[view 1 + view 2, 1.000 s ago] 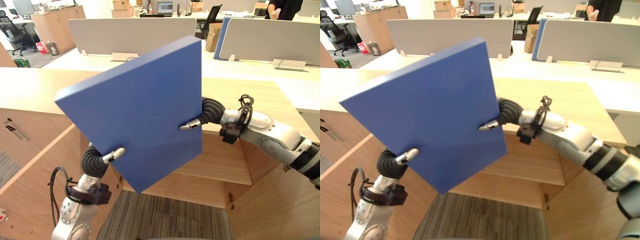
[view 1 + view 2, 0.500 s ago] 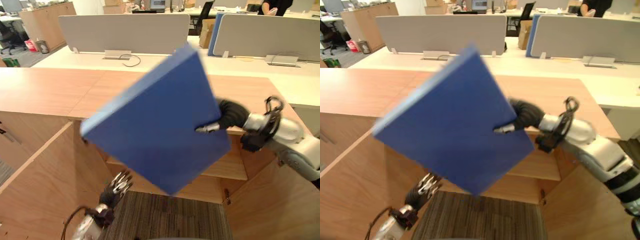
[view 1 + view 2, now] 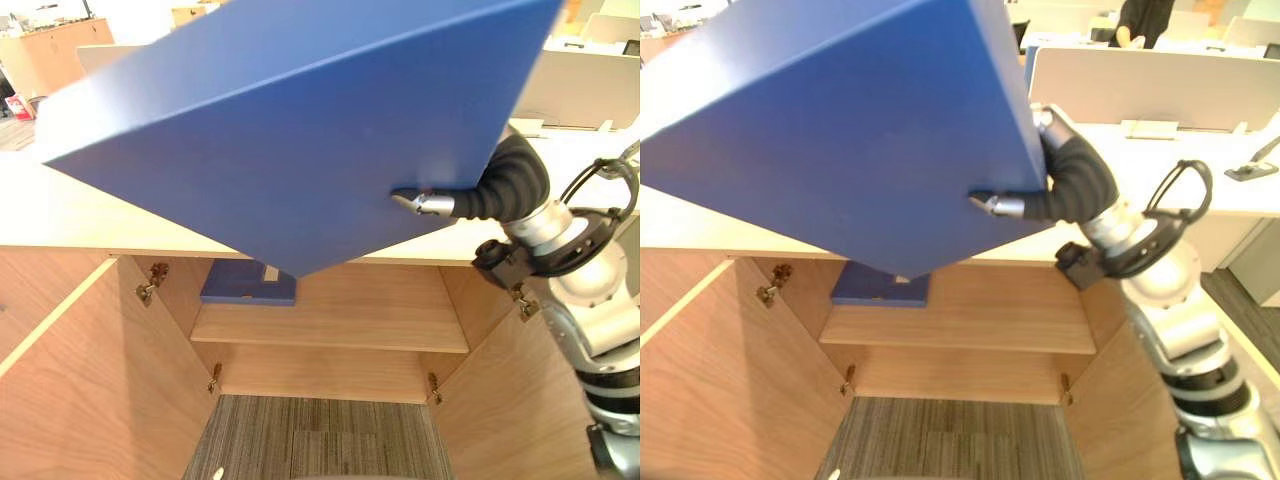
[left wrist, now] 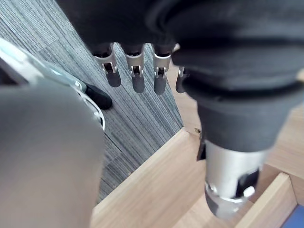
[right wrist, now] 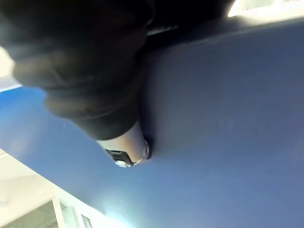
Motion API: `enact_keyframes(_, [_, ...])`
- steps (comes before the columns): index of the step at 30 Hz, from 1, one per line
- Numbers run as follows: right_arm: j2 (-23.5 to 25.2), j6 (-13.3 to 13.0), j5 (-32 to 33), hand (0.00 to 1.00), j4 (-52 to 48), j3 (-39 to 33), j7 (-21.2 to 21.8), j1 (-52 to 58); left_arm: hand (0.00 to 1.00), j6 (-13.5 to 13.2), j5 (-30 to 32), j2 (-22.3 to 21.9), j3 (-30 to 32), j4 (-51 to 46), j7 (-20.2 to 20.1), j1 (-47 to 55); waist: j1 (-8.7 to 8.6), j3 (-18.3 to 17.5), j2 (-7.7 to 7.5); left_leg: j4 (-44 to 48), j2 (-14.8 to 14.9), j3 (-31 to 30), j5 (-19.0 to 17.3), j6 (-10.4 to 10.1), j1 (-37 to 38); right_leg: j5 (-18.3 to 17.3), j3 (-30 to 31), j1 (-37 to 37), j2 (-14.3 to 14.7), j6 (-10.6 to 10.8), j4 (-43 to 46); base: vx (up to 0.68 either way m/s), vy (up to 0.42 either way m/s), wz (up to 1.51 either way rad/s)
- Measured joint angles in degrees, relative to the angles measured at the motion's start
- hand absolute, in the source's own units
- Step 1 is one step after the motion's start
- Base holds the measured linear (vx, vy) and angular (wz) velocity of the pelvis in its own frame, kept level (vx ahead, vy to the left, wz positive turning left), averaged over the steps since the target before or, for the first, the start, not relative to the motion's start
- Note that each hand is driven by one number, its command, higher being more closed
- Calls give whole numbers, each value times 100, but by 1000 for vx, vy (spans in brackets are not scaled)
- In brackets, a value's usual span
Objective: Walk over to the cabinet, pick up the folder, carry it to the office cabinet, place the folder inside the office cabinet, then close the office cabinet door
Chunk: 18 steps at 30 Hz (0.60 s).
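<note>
Pickup and carry look done: the blue folder [image 3: 280,130] is up in the air, tilted, pinched at its edge by the right hand [image 3: 425,203], thumb pressed on the near face and the fingers wrapped round behind it. The left hand [image 4: 135,71] hangs low over the grey carpet [image 3: 320,440], fingers loosely straight and apart, holding nothing. The office cabinet [image 3: 480,300] stands open directly below the right hand, with the left door [image 3: 60,380] and right door [image 3: 490,400] both swung out toward me. Inside, on the shelf [image 3: 330,322], a flat blue item [image 3: 245,285] sits at the back, below and to the left of the hand; I can't tell what it is. Left to do, by my reckoning: lower the folder, put it in the cabinet, let go, shut the doors.
</note>
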Motion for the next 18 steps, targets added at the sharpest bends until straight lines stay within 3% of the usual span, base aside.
enact_keyframes(3, [187, -35, -76, 100, 28, 653, 18, 242, 0, 61, 596, 23, 220, 169, -2, -6, 13, -27, -15, 2, 0, 31, 4, -6, 22, 41, 29, 6, -1, 6, -16, -47, 9, -7])
enact_keyframes(5, [122, -11, -177, 100, 243, 1655, 228, 405, 0, 86, 1033, 41, 315, 181, -5, -5, 14, -37, -35, -1, 2, 56, 6, -12, 23, 68, 46, 3, -2, 6, -45, -60, 11, -7])
enact_keyframes(7, [64, 155, -325, 100, 967, 3008, 740, 527, 0, 84, 1731, 80, 336, 179, 10, -30, 53, -36, -48, -2, -6, 61, -18, -50, 21, 78, 56, -2, -13, 5, -54, -48, 15, -3])
enact_keyframes(11, [36, 432, -1278, 100, 2617, 4497, 1327, 555, 0, 79, 2321, 135, 254, 209, 66, -137, 203, 14, -33, 21, -50, 6, -17, -49, -25, 97, 30, -25, -50, 32, -58, -17, 14, 4])
enact_keyframes(15, [331, 400, -2065, 100, 3843, 4617, 1364, 417, 0, 77, 2743, 197, 63, 298, 222, -257, 303, 200, 4, 24, -73, -98, -1, -31, -54, 116, -1, -24, -59, 46, -91, -8, 9, 4])
enact_keyframes(18, [843, 332, -2885, 100, 5026, 4254, 1419, 400, 0, 76, 2996, 198, 37, 285, 326, -338, 377, 319, 39, 27, -79, -190, 24, 5, -59, 116, -79, 23, -58, 49, -124, 22, -1, 11])
